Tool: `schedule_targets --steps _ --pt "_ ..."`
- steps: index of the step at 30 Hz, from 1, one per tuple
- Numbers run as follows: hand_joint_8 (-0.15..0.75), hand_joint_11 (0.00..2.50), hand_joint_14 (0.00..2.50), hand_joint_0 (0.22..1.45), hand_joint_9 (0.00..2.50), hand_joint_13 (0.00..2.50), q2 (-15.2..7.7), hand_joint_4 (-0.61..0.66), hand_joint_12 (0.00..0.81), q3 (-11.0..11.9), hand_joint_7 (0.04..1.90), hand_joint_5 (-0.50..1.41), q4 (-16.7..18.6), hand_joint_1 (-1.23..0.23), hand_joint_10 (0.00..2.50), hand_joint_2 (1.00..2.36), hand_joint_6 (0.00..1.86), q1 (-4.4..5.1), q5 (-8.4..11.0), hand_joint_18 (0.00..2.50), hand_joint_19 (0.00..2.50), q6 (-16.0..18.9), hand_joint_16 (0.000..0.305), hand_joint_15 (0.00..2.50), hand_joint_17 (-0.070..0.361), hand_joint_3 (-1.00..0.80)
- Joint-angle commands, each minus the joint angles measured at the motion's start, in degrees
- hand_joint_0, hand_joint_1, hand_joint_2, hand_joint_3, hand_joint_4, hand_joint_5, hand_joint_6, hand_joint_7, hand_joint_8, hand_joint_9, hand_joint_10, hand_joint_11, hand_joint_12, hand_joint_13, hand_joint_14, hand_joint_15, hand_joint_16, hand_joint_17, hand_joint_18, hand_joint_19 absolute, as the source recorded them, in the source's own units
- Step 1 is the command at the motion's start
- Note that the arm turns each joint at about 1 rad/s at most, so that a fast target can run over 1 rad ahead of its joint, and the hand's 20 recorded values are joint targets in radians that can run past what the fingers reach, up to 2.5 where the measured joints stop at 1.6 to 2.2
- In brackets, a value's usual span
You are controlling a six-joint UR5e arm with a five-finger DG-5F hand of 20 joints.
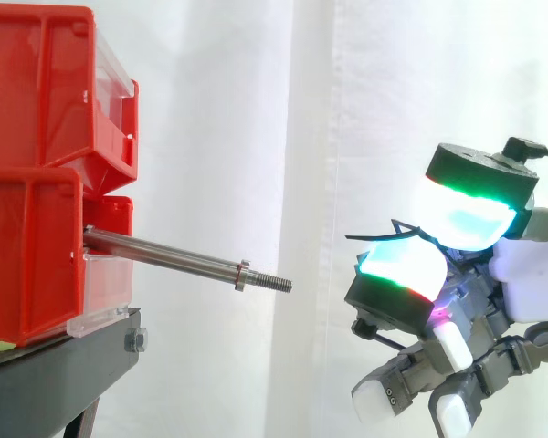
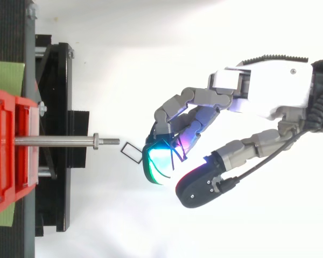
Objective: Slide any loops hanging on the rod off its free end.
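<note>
My hand (image 2: 269, 97) sits well off the free end of the rod (image 2: 54, 141), its fingers curled. Two glowing fingertips (image 1: 397, 269) are pressed together, green and cyan at the seam. They pinch a thin black loop (image 2: 131, 151). From the side, its fine black strands stick out from between the pads. From above, a small rectangular part of the loop juts from my fingertips towards the rod. It lies just beyond the threaded tip (image 1: 272, 282), apart from it and a little to one side of the rod's line. My other fingers are folded in below the pinch, with white pads.

Behind its threaded tip the rod carries a collar (image 1: 242, 276). From there its smooth steel shaft runs back, slightly upward, into the clear front of the lower red bin (image 1: 27, 255). A second red bin (image 1: 36, 91) is stacked on top of that one. Both rest on the black stand (image 1: 55, 379), with a green sheet (image 2: 5, 78) showing beneath them. Beyond the rod hangs the white curtain (image 1: 256, 109).
</note>
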Motion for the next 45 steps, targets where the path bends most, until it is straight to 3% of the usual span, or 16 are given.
schedule_targets --steps 1,9,23,37,45 --pt "0.311 0.45 0.0 0.66 0.78 0.49 0.0 0.18 0.325 0.0 1.03 -0.2 0.0 -0.79 0.01 1.01 0.9 0.07 0.01 0.68 0.42 0.0 0.044 0.11 0.099 -0.32" --pt "0.302 0.46 0.0 0.68 0.78 0.51 0.1 0.18 0.33 0.0 0.99 -0.2 0.0 -0.82 0.01 1.0 0.9 0.07 0.53 0.7 0.4 0.0 0.044 0.1 0.098 -0.46" --pt "0.282 0.4 0.0 0.62 0.8 0.45 0.0 0.15 0.282 0.0 1.09 -0.16 0.3 -0.62 0.01 1.01 0.87 0.07 1.06 0.67 0.45 0.0 0.042 0.07 0.094 -0.4" --pt "0.284 0.39 0.0 0.65 0.76 0.44 0.0 0.16 0.289 0.0 1.09 -0.17 0.3 -0.75 0.01 1.01 0.87 0.07 1.15 0.66 0.44 -0.1 0.042 0.05 0.093 -0.36" --pt "0.279 0.38 0.0 0.62 0.81 0.45 -0.1 0.17 0.285 -0.1 1.12 -0.15 0.3 -0.57 0.01 1.01 0.87 0.25 1.85 0.66 0.45 -0.1 0.041 0.07 0.092 -0.42"
